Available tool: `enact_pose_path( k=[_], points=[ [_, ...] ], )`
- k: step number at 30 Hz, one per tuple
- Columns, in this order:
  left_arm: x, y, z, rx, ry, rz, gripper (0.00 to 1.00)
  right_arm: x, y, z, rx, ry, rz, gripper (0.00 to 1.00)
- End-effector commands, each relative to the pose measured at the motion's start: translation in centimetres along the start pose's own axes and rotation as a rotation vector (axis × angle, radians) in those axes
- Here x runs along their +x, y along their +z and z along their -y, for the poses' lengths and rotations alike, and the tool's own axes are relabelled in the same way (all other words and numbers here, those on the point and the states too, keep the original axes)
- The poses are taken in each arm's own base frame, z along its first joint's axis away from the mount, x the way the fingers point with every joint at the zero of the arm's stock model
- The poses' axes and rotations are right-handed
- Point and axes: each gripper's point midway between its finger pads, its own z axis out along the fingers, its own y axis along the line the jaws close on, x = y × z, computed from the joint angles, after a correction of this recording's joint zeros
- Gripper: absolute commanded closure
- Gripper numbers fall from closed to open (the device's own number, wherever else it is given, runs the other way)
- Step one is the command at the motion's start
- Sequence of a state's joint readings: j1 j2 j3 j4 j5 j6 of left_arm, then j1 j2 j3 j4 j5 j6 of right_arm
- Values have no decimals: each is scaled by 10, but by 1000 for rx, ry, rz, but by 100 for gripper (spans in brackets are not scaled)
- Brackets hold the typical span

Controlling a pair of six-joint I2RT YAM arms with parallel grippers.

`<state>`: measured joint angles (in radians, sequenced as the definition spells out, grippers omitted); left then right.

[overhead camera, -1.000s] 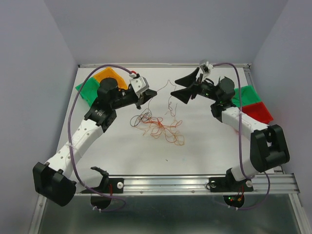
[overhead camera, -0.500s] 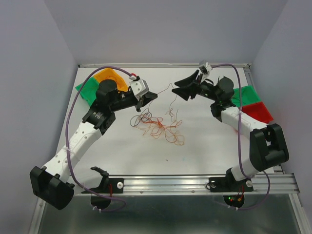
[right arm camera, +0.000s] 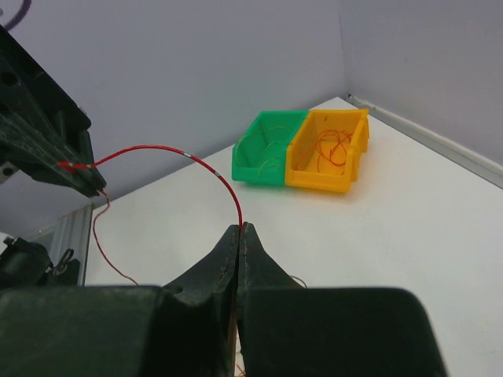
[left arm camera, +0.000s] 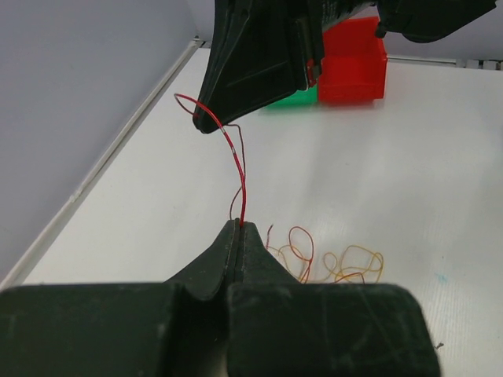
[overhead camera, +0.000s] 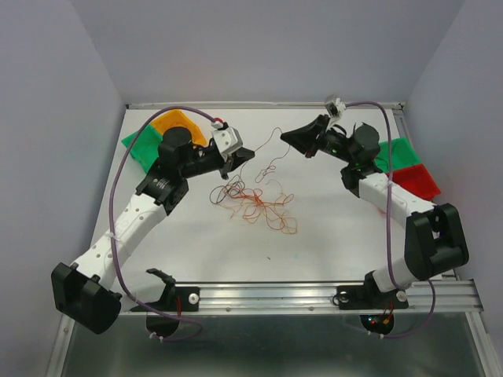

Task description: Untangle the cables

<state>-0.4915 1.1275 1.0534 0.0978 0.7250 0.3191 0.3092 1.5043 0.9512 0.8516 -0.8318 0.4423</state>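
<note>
Wrist views reveal left hand (left arm camera: 238, 226), right hand (right arm camera: 238, 228) pinching red wire (left arm camera: 236, 161).

White flat tabletop (overhead camera: 338, 228). Orange-yellow open plastic bin (overhead camera: 174, 123) and green open plastic bin (overhead camera: 137, 145) sat touching side by side at 10 o'clock. Second green plastic bin (overhead camera: 397, 149) and red plastic bin (overhead camera: 416, 181) sat together at 3 o'clock. Ribbed aluminium rail (overhead camera: 275, 294) ran along 6 o'clock. Plain grey walls (overhead camera: 259, 47) stood around.

Red cable (right arm camera: 149, 147); green bin (right arm camera: 255, 171); yellow bin (right arm camera: 318, 181).
</note>
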Motion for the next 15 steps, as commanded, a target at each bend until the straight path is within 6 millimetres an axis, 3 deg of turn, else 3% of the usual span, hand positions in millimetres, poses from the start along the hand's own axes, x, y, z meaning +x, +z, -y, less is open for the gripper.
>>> enact_pose_path(
  k=[1, 8, 11, 15],
  points=[
    [-13, 7, -6, -7, 64, 55, 100, -68, 1, -17, 40, -55, 162, 99],
    [39, 36, -19, -10, 37, -22, 100, -128, -9, -47, 25, -37, 339, 99],
    [49, 44, -13, 11, 33, -29, 100, -153, -18, -57, 45, -41, 422, 99],
    [59, 57, -2, 23, 44, -54, 100, -171, -22, -65, 46, -47, 467, 99]
  ],
)
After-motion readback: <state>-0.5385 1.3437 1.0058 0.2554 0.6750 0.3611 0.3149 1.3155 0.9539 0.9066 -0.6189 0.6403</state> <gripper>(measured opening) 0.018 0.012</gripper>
